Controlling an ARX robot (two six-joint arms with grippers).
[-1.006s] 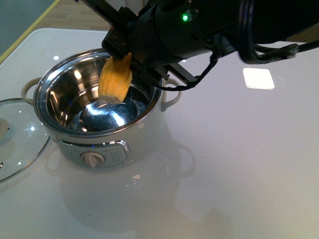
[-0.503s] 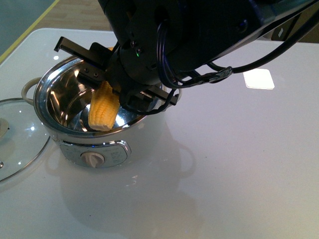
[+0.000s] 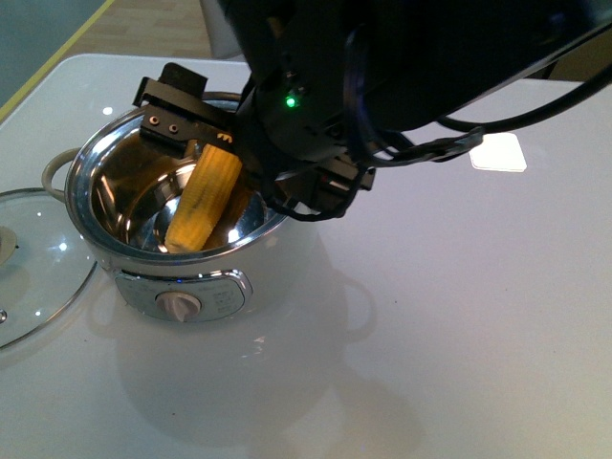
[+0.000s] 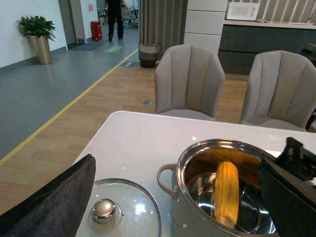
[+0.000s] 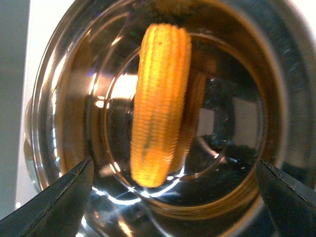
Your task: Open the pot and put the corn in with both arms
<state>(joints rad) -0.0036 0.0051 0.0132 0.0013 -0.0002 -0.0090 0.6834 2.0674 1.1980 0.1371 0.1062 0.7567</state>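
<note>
**Desk:** What surrounds the pot [image 3: 191,258]?

**Photographer:** A glass lid [image 3: 33,258] lies flat on the white table [image 3: 459,316], just left of the pot and clear of it. Two grey chairs [image 4: 189,81] stand at the table's far edge. The bulky black right arm [image 3: 402,67], green light lit, hangs over the pot's right rim and hides its right handle and far wall from the front.

**Desk:** And the corn [image 3: 203,199]?

**Photographer:** Inside the steel bowl, tilted. Its long axis runs from the near-left floor of the bowl up toward the far right.

**Desk:** Is it held?

**Photographer:** The right gripper [image 3: 206,143] sits at the cob's upper end. In the wrist view its fingers [image 5: 59,202] are spread wide, well apart from the cob. The left gripper [image 4: 163,217] is held back on the near side, also spread wide, holding nothing.
</note>
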